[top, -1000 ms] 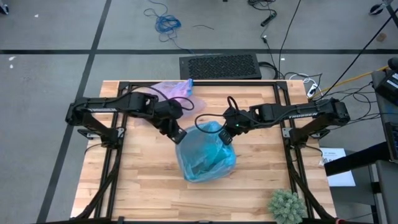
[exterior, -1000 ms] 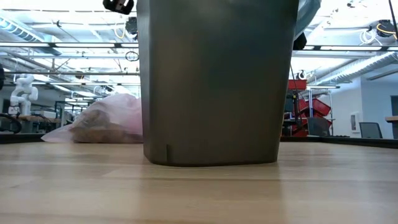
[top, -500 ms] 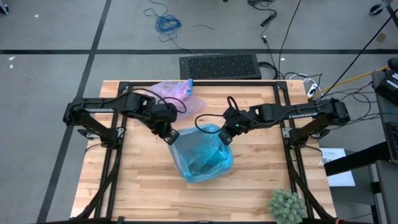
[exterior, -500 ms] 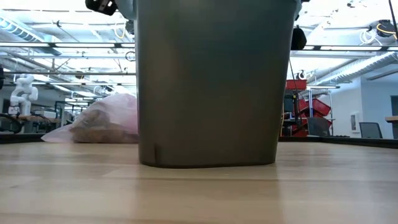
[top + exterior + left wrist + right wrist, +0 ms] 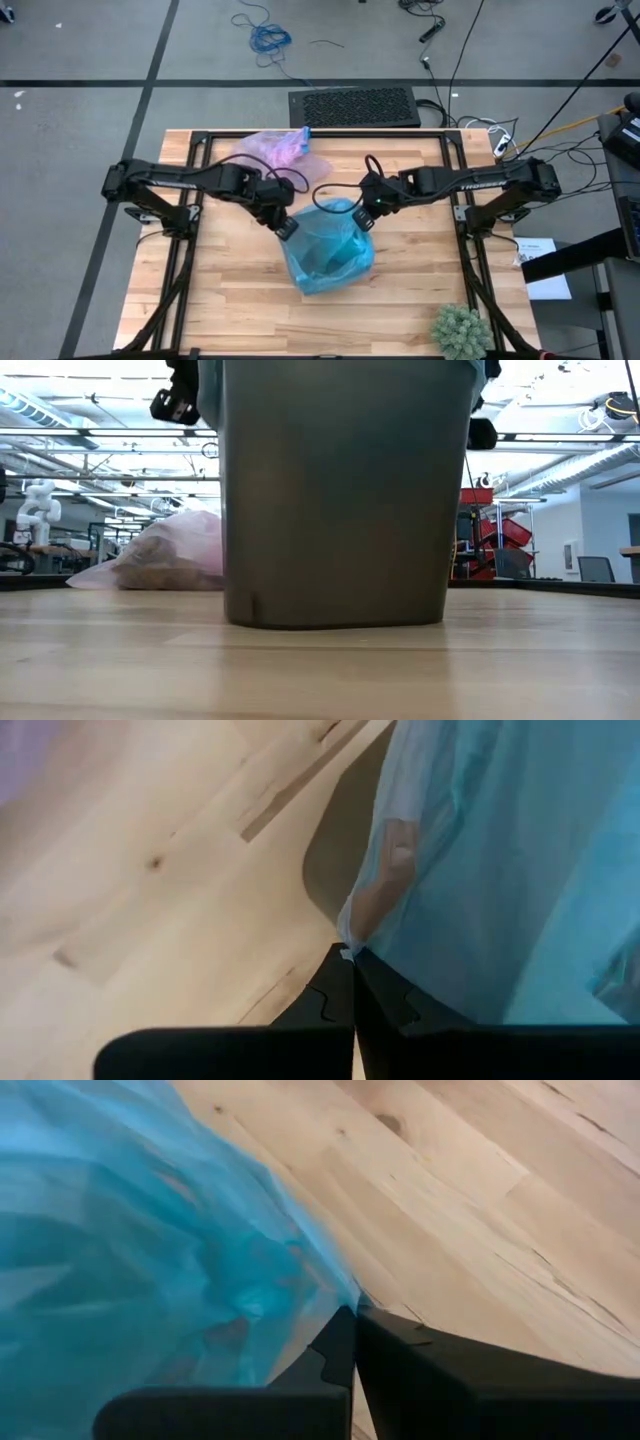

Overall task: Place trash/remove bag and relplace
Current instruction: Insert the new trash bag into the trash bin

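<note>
Two arms reach inward over the table (image 5: pixel 230 290) in the high view, meeting at a light blue bag (image 5: pixel 330 255) that lines a bin near the table's middle. Left gripper (image 5: pixel 286 228) angles down from the left edge, elbow bent, and is clamped on the blue bag's left rim. Right gripper (image 5: pixel 366 215) comes in nearly straight from the right edge and pinches the bag's upper right rim. Lavender-pink bag (image 5: pixel 275 149) lies at the far edge of the table, behind the left arm and apart from the bin. Green spiky plant (image 5: pixel 460 330) sits at the near right corner.

Low view: grey bin (image 5: pixel 345 490) stands upright on the table, filling the middle. The pink bag (image 5: pixel 165 555) rests on the table behind and to one side of it, brown trash (image 5: pixel 160 572) showing through the plastic.

Left wrist view: fingers (image 5: pixel 320 1005) pressed together, a fold of blue plastic (image 5: pixel 480 870) caught at their tips.

Right wrist view: fingers (image 5: pixel 395 1355) pressed together on the blue bag's (image 5: pixel 130 1250) edge, above bare wood.
</note>
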### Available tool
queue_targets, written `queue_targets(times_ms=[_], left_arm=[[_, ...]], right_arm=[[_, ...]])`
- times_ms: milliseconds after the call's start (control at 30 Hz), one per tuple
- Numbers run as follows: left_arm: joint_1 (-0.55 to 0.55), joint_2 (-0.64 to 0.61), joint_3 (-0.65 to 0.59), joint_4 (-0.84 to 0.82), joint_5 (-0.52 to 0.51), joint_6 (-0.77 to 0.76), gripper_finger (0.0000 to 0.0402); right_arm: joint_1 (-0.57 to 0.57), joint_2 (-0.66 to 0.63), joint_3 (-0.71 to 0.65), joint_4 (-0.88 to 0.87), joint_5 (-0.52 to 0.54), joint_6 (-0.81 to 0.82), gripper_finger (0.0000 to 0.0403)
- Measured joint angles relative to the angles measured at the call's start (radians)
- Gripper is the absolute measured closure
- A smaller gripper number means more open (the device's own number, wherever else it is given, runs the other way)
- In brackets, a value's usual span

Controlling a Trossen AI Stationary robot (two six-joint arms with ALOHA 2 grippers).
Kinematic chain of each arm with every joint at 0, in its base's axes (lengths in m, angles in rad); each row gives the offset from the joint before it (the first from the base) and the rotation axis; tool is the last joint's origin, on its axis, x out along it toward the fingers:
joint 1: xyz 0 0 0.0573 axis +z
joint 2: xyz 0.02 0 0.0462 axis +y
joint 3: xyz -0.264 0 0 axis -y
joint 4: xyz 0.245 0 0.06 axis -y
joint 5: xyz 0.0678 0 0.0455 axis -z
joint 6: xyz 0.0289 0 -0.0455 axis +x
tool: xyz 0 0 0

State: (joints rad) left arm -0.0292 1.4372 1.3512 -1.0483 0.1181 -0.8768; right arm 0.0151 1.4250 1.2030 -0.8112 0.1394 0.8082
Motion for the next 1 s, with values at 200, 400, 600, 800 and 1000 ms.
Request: queue_targets(times_ms=[200, 400, 600, 800, 1000], left_arm=[[0.000, 0.000, -0.053, 0.088, 0.001, 0.003, 0.0401], [0.001, -0.006, -0.114, 0.191, 0.000, 0.020, 0.0401], [0.002, -0.005, -0.166, 0.270, -0.007, 0.049, 0.0401], [0.003, -0.005, -0.190, 0.291, -0.033, 0.057, 0.0401], [0.003, -0.012, -0.187, 0.291, -0.056, 0.135, 0.0364]], right_arm=[[-0.002, 0.002, -0.070, 0.066, -0.001, 0.018, 0.0403], [-0.001, 0.000, -0.100, 0.110, -0.013, 0.039, 0.0403], [-0.001, -0.001, -0.101, 0.112, -0.008, 0.037, 0.0403], [-0.001, -0.007, -0.101, 0.111, -0.006, 0.042, 0.0402], [-0.001, -0.025, -0.054, 0.042, 0.037, 0.013, 0.0372]])
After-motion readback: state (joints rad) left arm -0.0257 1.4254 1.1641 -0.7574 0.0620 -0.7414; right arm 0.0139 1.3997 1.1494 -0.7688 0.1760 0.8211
